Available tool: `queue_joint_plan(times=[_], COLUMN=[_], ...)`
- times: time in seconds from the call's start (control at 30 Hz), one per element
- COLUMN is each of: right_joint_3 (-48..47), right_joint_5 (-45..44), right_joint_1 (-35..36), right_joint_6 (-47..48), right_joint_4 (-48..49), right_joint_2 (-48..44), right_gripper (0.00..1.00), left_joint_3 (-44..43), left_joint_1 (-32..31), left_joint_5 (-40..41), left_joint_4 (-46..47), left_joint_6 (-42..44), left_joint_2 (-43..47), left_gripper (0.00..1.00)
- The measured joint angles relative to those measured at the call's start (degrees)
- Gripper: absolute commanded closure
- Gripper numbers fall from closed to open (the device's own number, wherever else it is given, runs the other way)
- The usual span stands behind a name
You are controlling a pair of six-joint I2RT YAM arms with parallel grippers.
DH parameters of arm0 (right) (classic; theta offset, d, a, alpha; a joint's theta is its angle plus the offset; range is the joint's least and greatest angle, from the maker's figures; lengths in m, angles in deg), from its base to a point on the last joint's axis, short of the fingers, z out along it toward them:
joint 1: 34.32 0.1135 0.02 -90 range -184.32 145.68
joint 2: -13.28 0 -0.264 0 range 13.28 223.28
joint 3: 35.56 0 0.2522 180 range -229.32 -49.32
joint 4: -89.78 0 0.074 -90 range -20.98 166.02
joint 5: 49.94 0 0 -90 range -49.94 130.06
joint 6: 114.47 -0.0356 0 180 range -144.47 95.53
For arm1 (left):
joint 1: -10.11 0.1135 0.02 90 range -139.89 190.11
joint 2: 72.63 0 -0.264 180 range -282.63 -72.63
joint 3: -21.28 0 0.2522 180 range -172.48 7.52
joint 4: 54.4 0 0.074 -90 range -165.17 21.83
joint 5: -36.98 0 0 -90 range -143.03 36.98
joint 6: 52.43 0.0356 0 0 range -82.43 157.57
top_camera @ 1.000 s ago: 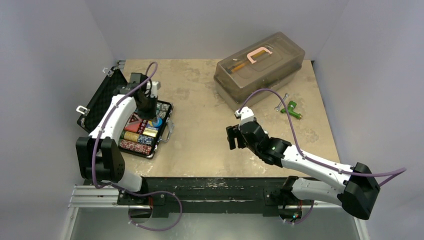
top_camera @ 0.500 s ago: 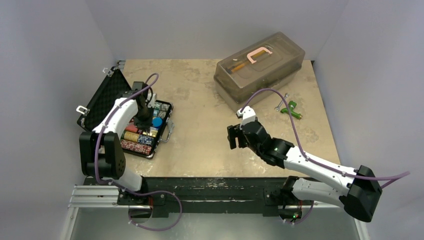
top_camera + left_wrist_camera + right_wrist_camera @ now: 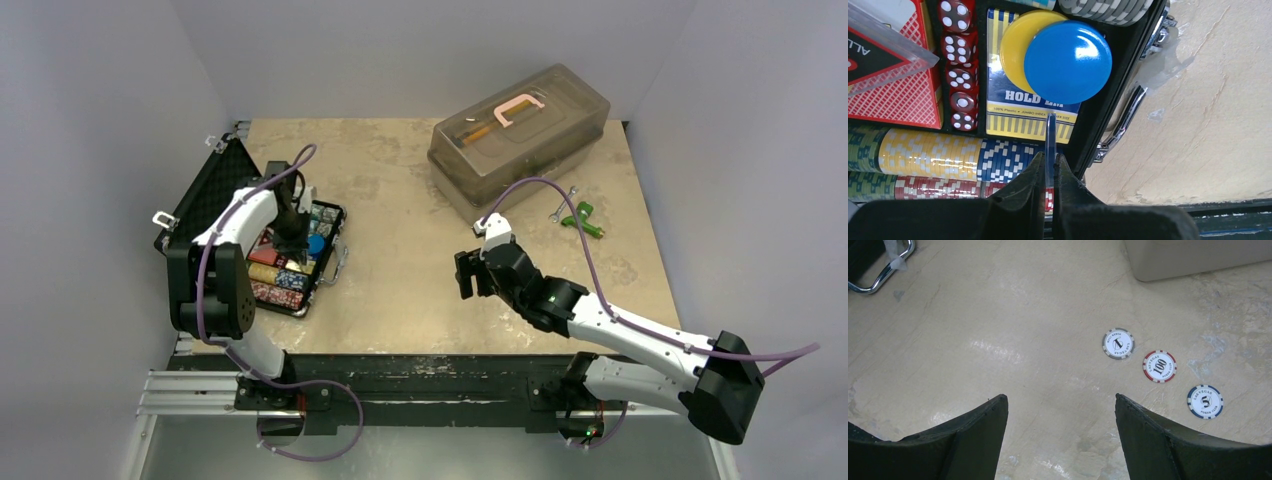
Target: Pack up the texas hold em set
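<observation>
Your left pincer [image 3: 1049, 162], clamped on a thin clear piece [image 3: 1050, 135], has slid in over the case [image 3: 203, 192], while the right pincer [image 3: 1059, 397] stays apart above three unpacked chips [image 3: 1159, 366].

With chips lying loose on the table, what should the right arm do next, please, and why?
Probably shift the open, empty right gripper over the grey chip: it lies nearest, beside the gap, with the red chip and blue chip beyond.
</observation>
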Motion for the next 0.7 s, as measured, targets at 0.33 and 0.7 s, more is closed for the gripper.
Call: queue_joint_plan(times=[0.33,0.7], right_joint_3=[0.00,0.00], right_joint_5=[0.00,0.00], right_joint_1=[0.00,0.00], right_joint_6=[0.00,0.00], right_joint_4=[0.00,0.00], right_joint_2=[0.00,0.02], right_gripper=[0.25,0.25], left_joint_3=[-0.33,-0.72], left_joint_1=[1.40,2.80], left_joint_5=[-2.49,-1.62], left_joint_4=[-0.15,-0.92], left_joint_6=[-0.02,-0.17], left_joint_2=[-0.66,-3.08], left_gripper=[0.90,0.71])
